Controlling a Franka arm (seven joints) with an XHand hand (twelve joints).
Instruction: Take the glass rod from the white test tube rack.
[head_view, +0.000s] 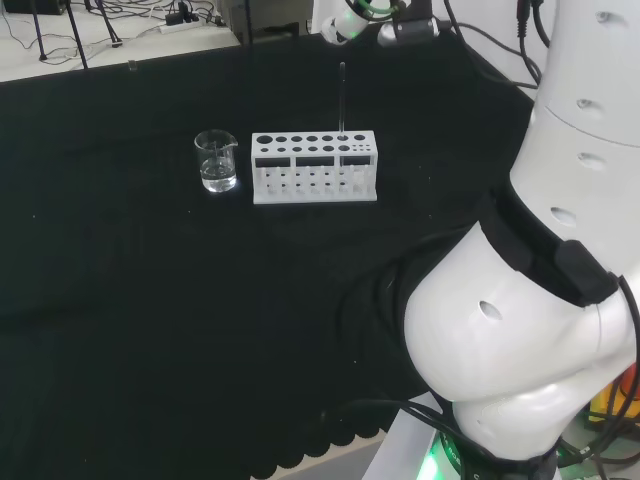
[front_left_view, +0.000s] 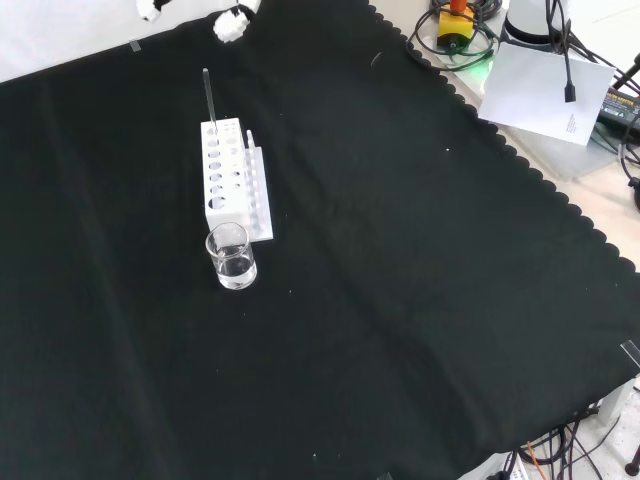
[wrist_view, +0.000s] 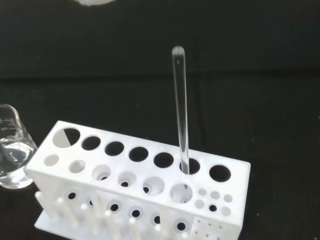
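Observation:
A clear glass rod stands upright in a hole near the right end of the white test tube rack in the head view. In the front view the rod rises from the rack's far end. The hand hangs above and behind the rod, apart from it, and holds nothing. Its white fingertips show spread at the top edge of the front view. Seen from the wrist, the rod sits in the second-last hole of the rack's back row.
A small glass beaker with a little clear liquid stands just left of the rack in the head view, and nearer than the rack in the front view. The arm's white links fill the head view's right. Cables and papers lie past the cloth's scalloped edge.

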